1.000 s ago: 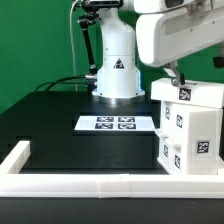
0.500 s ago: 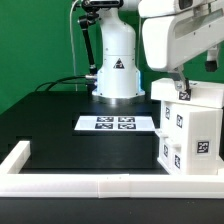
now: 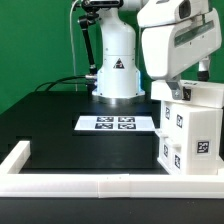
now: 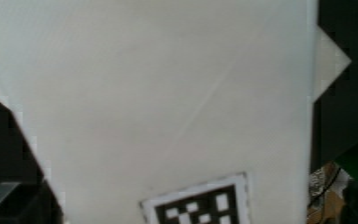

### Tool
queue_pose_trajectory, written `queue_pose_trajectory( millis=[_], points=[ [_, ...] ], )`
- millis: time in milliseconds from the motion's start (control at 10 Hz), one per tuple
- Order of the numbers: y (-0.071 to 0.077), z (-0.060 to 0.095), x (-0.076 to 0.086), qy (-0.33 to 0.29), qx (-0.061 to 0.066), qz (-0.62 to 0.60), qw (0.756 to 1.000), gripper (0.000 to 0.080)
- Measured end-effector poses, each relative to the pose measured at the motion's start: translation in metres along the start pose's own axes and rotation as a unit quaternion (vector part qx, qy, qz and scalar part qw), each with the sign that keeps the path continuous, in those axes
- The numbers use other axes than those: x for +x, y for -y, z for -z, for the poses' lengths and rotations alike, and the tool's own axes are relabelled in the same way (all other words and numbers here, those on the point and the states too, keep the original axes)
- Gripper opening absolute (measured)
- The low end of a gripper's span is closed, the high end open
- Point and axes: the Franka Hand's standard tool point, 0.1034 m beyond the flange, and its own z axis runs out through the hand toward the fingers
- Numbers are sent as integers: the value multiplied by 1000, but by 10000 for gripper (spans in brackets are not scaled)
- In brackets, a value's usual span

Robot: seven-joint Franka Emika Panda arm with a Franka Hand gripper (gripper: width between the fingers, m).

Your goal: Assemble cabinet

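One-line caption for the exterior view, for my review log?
Arm low over the cabinet at the exterior view's right; marker board flat on the black table.

marker board (image 3: 113, 123) lies on black table (image 3: 60, 120), white border frame (image 3: 60, 183) in front.

A robotics lab: green backdrop (image 3: 35, 40), black table (image 3: 60, 135), marker board (image 3: 115, 124), white border frame (image 3: 70, 183).
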Motion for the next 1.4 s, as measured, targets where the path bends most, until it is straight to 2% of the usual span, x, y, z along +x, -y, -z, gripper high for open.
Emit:
queue_pose_trajectory(
  millis=[100,300,500,800,1100,1400],
  points=[
    [-1,0,-2,0,0,-2,1000,797],
    [-2,0,-2,0,0,-4,1000,556],
    [-2,0,-2,0,0,-28,1000,560],
    [-6,1,-5,-4,-1,-160,987,560],
    [-8,1,-1,-15,-10,-299,954,560],
    [-8,1,1,-21,-12,-437,899,560]
  ],
)
